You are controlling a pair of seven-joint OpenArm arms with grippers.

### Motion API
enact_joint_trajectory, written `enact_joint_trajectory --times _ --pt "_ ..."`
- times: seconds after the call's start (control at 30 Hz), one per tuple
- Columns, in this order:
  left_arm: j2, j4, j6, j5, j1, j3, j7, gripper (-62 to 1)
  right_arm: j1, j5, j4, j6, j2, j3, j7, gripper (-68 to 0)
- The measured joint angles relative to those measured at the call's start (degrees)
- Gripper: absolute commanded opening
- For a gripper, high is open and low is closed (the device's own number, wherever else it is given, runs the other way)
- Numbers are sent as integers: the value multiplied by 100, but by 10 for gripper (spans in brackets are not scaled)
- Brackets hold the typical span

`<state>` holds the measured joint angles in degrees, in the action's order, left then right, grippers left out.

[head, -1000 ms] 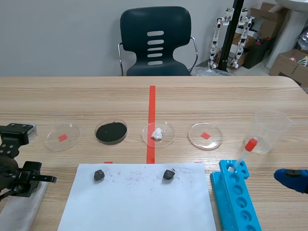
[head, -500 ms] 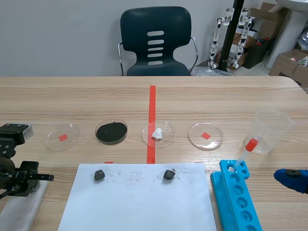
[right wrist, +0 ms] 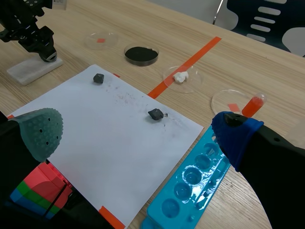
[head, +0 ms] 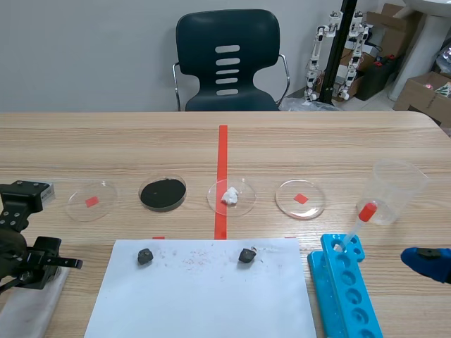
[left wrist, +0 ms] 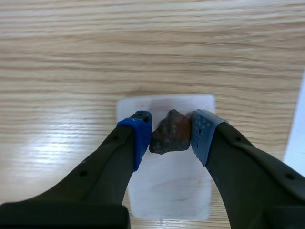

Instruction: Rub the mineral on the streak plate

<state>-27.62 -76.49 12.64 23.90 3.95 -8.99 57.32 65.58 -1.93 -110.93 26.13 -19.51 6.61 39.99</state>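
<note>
A reddish-brown mineral (left wrist: pixel 171 132) is pressed between the blue pads of my left gripper (left wrist: pixel 170 129), which is shut on it. It sits directly over a small white translucent streak plate (left wrist: pixel 167 191) on the wooden table. In the scene view that gripper (head: pixel 44 264) is low at the left edge, above the plate (head: pixel 28 306). My right gripper (right wrist: pixel 139 131) stands open and holds nothing, far off at the right by the blue rack; only its blue pad (head: pixel 426 262) shows in the scene view.
A white paper sheet (head: pixel 204 296) holds two dark rocks (head: pixel 145 256) (head: pixel 246 255). Behind it stand several petri dishes, one with black powder (head: pixel 163 193). A blue tube rack (head: pixel 349 289), a red-bulbed dropper (head: pixel 359 222) and a plastic cup (head: pixel 396 190) stand at the right.
My left gripper slid slightly left and back right with the mineral over the streak plate. The right arm has not moved.
</note>
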Motion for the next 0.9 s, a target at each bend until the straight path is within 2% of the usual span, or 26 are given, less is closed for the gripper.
enact_joint_trajectory --times 0.2,0.43,0.5,0.6,0.8,0.9 --pt "-160 35 282 -455 15 0 197 -492 0 0 0 0 0 0 0 4" --pt "-216 7 282 -490 96 0 63 -492 0 0 0 0 0 0 0 4" --pt "-251 -170 442 -505 271 2 -127 -492 0 -2 0 0 -2 0 2 4" --pt "-332 -619 494 -509 623 2 -813 -492 0 0 0 0 -2 0 0 4" --pt "-334 -1591 485 -498 1108 2 -2747 -492 0 -2 0 0 0 0 0 4" --pt "-334 -1897 389 -501 1351 2 -3228 -492 0 -2 0 0 -2 0 0 4"
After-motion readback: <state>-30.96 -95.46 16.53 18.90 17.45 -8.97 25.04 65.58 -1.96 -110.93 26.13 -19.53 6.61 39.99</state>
